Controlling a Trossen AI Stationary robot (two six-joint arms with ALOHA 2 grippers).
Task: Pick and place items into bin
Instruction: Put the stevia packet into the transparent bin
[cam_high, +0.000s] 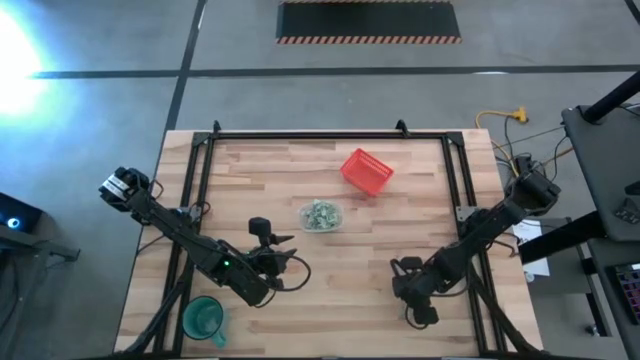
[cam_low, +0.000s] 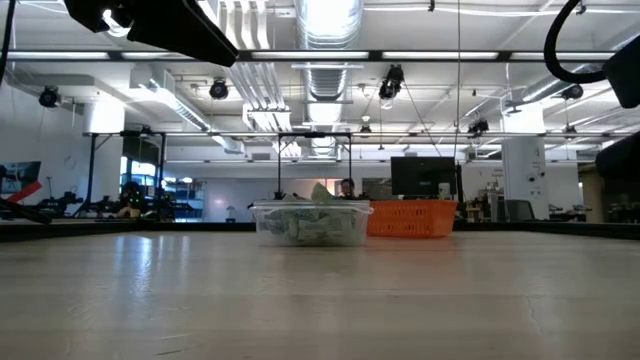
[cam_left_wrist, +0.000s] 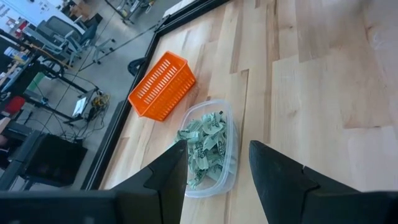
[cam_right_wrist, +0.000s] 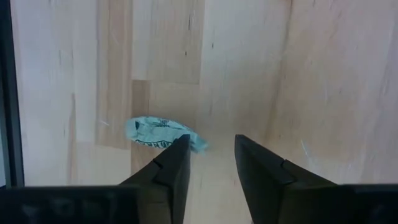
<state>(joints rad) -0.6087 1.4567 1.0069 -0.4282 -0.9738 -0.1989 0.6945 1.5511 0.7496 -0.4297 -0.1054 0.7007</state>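
The wrapped piece (cam_right_wrist: 163, 134) lies flat on the counter (cam_right_wrist: 249, 74), long axis crosswise, just ahead of my right pincer (cam_right_wrist: 209, 163) and off toward one finger. My fingers stand parted, pinching nothing. The bin (cam_high: 321, 215) sits mid-counter, well apart.

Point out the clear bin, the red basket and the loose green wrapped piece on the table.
clear bin (cam_high: 321, 215): high view, on its rim.
red basket (cam_high: 366, 171): high view, on its mesh middle.
loose wrapped piece (cam_right_wrist: 158, 132): right wrist view, on the wrapper's middle, beside the right fingers.
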